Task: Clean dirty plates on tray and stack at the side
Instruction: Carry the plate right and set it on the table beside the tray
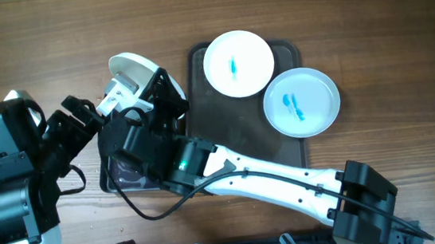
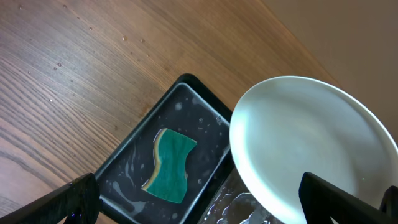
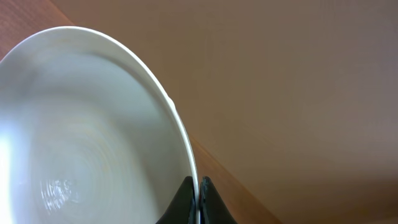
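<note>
My right gripper (image 3: 198, 193) is shut on the rim of a clean-looking white plate (image 3: 81, 137) and holds it tilted above the table's left side (image 1: 132, 68). The same plate fills the right of the left wrist view (image 2: 311, 143). My left gripper (image 2: 202, 199) is wide open and empty, hanging beside that plate above a small black tray (image 2: 134, 134) with a green sponge (image 2: 171, 165) in wet residue. Two white plates with blue smears (image 1: 238, 64) (image 1: 301, 102) lie on the large dark tray (image 1: 234, 128).
The small sponge tray (image 1: 115, 184) lies left of the large tray, mostly covered by both arms. The right arm stretches diagonally across the table's front from the lower right. Bare wood lies to the left and back of the table.
</note>
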Motion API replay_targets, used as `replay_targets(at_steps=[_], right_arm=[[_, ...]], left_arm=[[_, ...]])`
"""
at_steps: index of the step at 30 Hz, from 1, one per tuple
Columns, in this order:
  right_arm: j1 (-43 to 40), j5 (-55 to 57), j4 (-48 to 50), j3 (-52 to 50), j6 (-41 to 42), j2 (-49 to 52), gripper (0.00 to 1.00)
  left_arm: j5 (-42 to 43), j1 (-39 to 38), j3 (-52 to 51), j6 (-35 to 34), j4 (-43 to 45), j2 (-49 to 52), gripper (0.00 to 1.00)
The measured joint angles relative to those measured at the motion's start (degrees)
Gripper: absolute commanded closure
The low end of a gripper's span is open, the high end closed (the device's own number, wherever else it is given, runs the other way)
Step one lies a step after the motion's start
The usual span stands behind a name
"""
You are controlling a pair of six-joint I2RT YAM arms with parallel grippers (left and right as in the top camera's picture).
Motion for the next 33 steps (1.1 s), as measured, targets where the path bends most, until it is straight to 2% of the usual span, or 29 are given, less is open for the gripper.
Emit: replay_targets(at_steps=[4,7,10,13,18,22,25,29,33], right_arm=[[-0.3,-0.5,-2.4,0.1,3.6,0.0,0.96],[-1.5,-6.3,-11.2,0.5,11.6,0.0,0.96],[-3.6,-17.2,-20.7,0.6,22.7,0.0,0.96],[-6.6,-30.7,-25.5,0.6,32.6,-0.1,0.96],[-14.1,-50.5,-29.6,0.6,39.4,-6.4,0.95],[-28.5,-64.6,-33.9,0.7,41.9,-15.8,0.96],[-44.2,-74.6,-39.7,0.8,42.6,-19.9,0.96],[-62.7,-84.2,-45.4,0.6,43.9,-20.5,0.96],[-76.5,-88.6,-46.9,-2.5,44.3,-20.5,0.96]], left_arm=[[0.0,0.0,0.0,0.0,-0.1,0.0,0.0],[0.0,0.0,0.0,0.0,-0.1,0.0,0.0],[0.0,0.0,0.0,0.0,-0.2,0.0,0.0],[0.0,0.0,0.0,0.0,-0.2,0.0,0.0],[0.0,0.0,0.0,0.0,-0.2,0.0,0.0],[0.0,0.0,0.0,0.0,-0.2,0.0,0.0],[0.0,0.0,0.0,0.0,-0.2,0.0,0.0],[0.0,0.0,0.0,0.0,-0.2,0.0,0.0],[0.0,0.0,0.0,0.0,-0.3,0.0,0.0]])
